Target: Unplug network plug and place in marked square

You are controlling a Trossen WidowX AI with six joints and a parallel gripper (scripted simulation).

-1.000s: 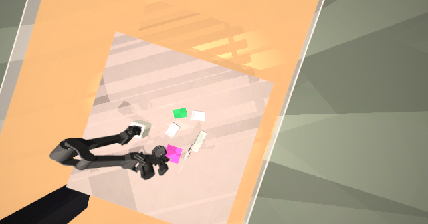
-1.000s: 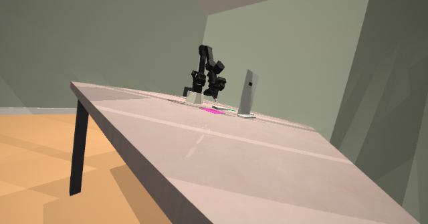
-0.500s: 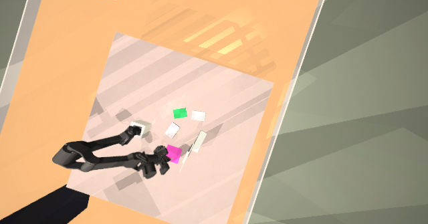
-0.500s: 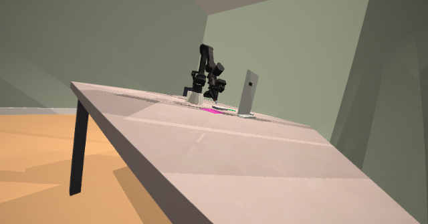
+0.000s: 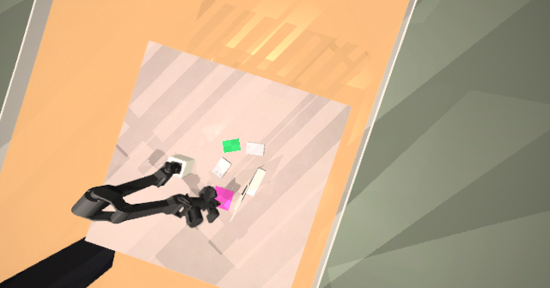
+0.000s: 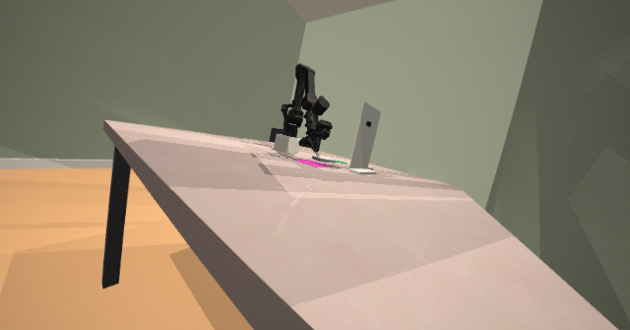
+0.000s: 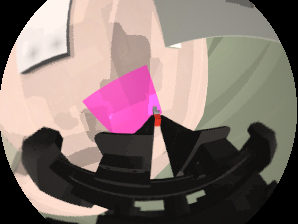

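The table [image 6: 345, 231] carries the upright panel [image 6: 365, 135]. The gripper [image 7: 156, 137], jaws clamped on what looks like the small plug [image 7: 157, 120], hangs over the magenta marked square [image 7: 127, 102].

The table [image 6: 374, 251] top looks smooth and faintly glossy, catching pale streaks of light. The arm [image 5: 142, 206] is matt black, like plastic. At its 3 o'clock the upright panel [image 6: 366, 133] looks flat, matt grey.

Plug [image 7: 157, 120] barely a red speck btwn hand [image 7: 157, 137] fingers; tab too small.
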